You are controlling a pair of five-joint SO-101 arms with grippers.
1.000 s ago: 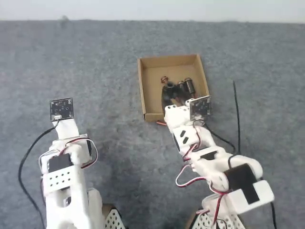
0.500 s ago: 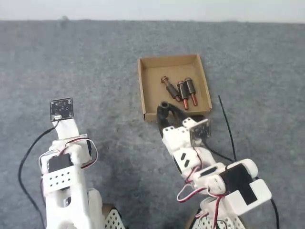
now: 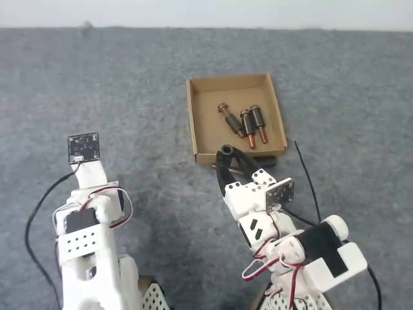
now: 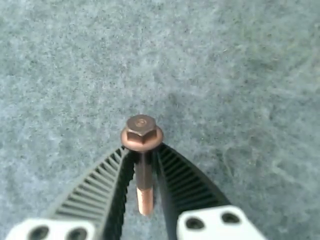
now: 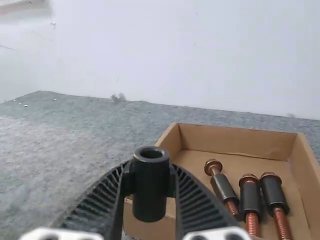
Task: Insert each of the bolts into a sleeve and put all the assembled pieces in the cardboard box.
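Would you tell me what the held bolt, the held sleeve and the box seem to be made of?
Copper-coloured hex bolt: likely plated metal, smooth with a dull sheen. Black cylindrical sleeve: matte, plastic or coated metal, unclear. Brown open box: cardboard, with a raw cut rim.
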